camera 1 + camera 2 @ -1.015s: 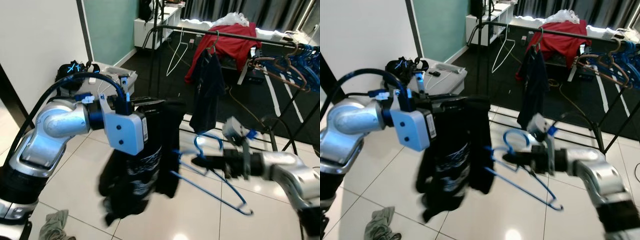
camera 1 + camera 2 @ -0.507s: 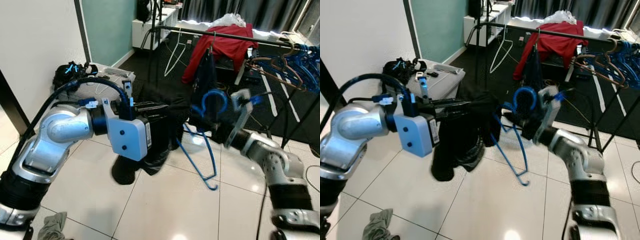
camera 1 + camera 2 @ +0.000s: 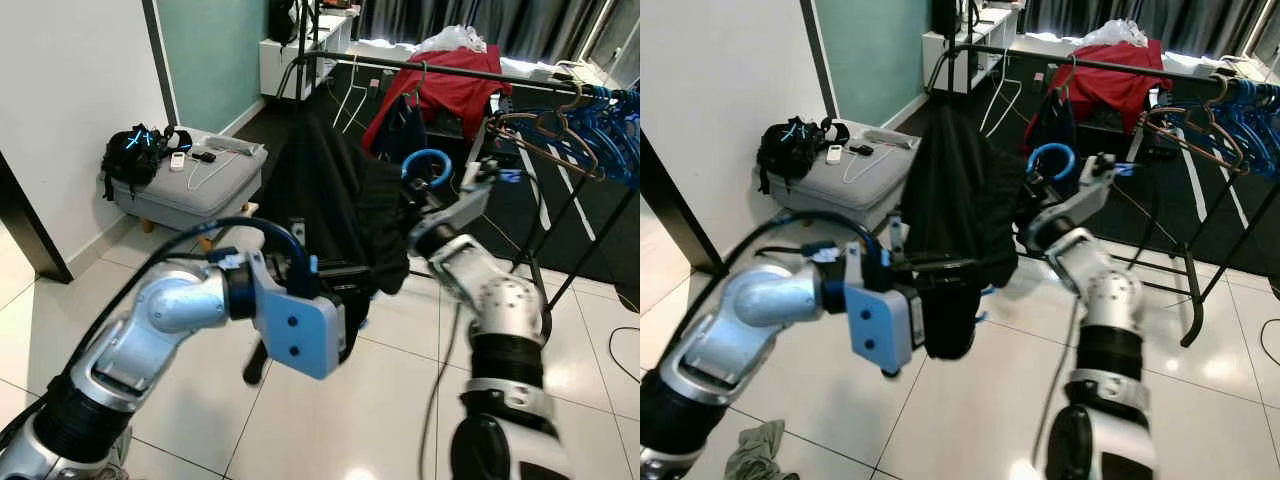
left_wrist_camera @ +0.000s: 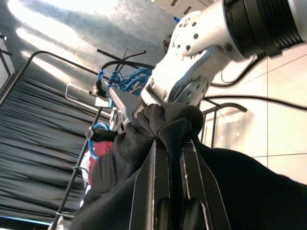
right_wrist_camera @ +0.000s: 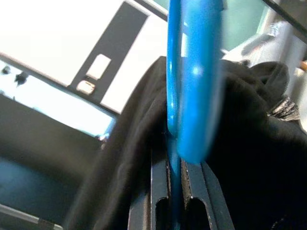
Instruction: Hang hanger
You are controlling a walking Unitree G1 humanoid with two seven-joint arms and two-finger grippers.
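A black garment (image 3: 335,195) is draped over a blue hanger whose round hook (image 3: 428,163) sticks up to its right. My right gripper (image 5: 173,158) is shut on the hanger just below the hook, holding it up in front of the black clothes rail (image 3: 450,68). My left gripper (image 4: 170,143) is shut on a bunched fold of the garment's lower part (image 3: 950,310), below and in front of the hanger. The cloth hides the hanger's arms.
On the rail hang a dark garment (image 3: 403,130) and a white hanger (image 3: 350,95); a red garment lies behind it. The rail's right end holds several blue hangers (image 3: 605,120). A grey ottoman (image 3: 190,185) with a backpack (image 3: 135,150) stands left. A rag (image 3: 755,452) lies on the tiles.
My right arm has swung the hanger up and back toward the rail, lifting the garment with it. My left arm has come lower and nearer, still gripping the cloth.
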